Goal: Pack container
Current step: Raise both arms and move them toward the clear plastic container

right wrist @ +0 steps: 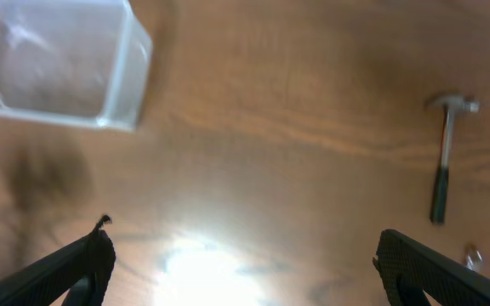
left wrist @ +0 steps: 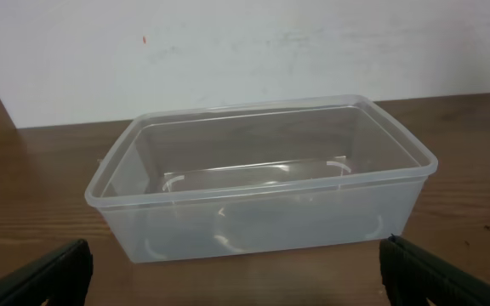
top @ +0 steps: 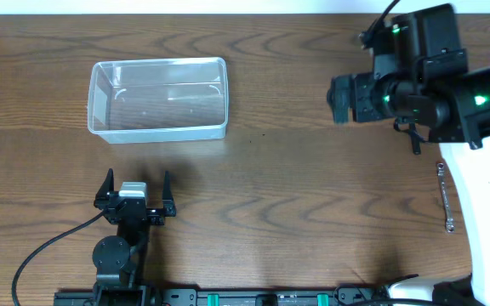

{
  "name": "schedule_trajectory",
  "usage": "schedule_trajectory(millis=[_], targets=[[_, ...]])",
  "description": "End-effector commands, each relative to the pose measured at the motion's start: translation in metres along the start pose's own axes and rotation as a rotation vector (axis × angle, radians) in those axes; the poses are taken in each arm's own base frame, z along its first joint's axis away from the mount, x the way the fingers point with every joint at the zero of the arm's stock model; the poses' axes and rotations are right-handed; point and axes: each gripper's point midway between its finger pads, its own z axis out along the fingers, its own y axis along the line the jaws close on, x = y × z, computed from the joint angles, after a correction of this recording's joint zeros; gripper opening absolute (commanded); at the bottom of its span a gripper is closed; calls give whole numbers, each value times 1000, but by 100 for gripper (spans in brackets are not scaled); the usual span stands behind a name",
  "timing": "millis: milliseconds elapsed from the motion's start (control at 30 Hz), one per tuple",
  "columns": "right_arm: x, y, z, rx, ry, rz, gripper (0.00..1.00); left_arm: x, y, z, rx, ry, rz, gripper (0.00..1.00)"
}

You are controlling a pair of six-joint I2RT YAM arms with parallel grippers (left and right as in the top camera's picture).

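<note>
The opening step of packing is being dealt with: nothing is being carried, and a first item is yet to be picked. The container (top: 158,99) is standing upright on the wooden surface (top: 296,187) toward the far left. Nothing is being held inside it, as is being shown plainly in the left wrist view. The left pincer (top: 137,183) is being held near the container's long near side, apart from it, with its jaws spread wide and nothing between them. The right pincer (right wrist: 243,242) is being held above the surface to the right of the container, its jaws at full spread and likewise empty. A hammer (right wrist: 445,157) is lying flat, well apart from the container, and a wrench (top: 445,197) is lying beside the right arm. The small things at the right edge of the blurred right wrist view cannot be named. By this reading, the next move is calling for the right pincer to be lowered over one of these tools, aligned across its handle, and closed firmly before any lift toward the container is being attempted.
</note>
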Motion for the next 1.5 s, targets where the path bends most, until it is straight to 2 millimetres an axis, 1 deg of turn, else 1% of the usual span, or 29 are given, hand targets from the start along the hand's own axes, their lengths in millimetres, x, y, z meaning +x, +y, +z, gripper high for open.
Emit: schedule_trajectory(millis=[0, 67, 167, 233, 267, 333, 367, 433, 567, 700, 833, 900, 1000, 1033, 1100, 1133, 1233, 1300, 1367, 1467], targets=[[1, 10, -4, -15, 2, -58, 99, 11, -2, 1, 6, 35, 6, 98], [-1, 21, -5, -62, -7, -65, 99, 10, -2, 1, 6, 31, 7, 98], [-10, 35, -6, -122, -47, -74, 99, 11, -2, 1, 11, 33, 3, 98], [-17, 40, -6, -132, -75, -71, 99, 9, -5, 1, 27, 29, -36, 98], [-20, 43, -6, -136, -88, -78, 99, 9, -5, 1, 27, 30, -84, 98], [-25, 46, -4, -128, -106, -90, 99, 13, -6, 0, 25, 49, -157, 98], [-27, 47, -3, -115, -115, -97, 99, 17, -6, 0, 24, 65, -193, 98], [-30, 46, -1, -80, -129, -107, 99, 16, -6, -1, 25, 73, -225, 98], [-33, 42, 0, -25, -144, -87, 99, 0, -7, -4, 33, 90, -209, 98], [-33, 41, 1, -21, -142, -78, 99, -19, -5, -10, 39, 201, -105, 98], [-32, 42, 1, -25, -138, -78, 99, -53, 0, -8, 42, 369, -26, 98], [-30, 47, 1, -55, -129, -80, 99, -72, 9, -3, 18, 471, -26, 98], [-29, 50, 1, -77, -124, -82, 99, -99, 19, 9, -6, 575, -41, 98], [-29, 50, 1, -76, -124, -82, 99, -110, 22, 16, -10, 594, -44, 98], [-30, 51, 1, -77, -130, -82, 99, -124, 24, 31, -10, 599, -44, 98], [-32, 51, 1, -79, -136, -82, 99, -128, 25, 40, -10, 601, -44, 98], [-37, 52, 0, -85, -156, -43, 99, -116, 25, 62, -4, 636, -30, 98], [-41, 57, -1, -114, -167, 4, 99, -114, 26, 71, -3, 648, -32, 98], [-44, 67, 1, -169, -167, -2, 99, -120, 32, 76, -26, 655, -61, 98], [-47, 83, 12, -245, -144, -8, 99, -140, 53, 77, -94, 660, -118, 98]])
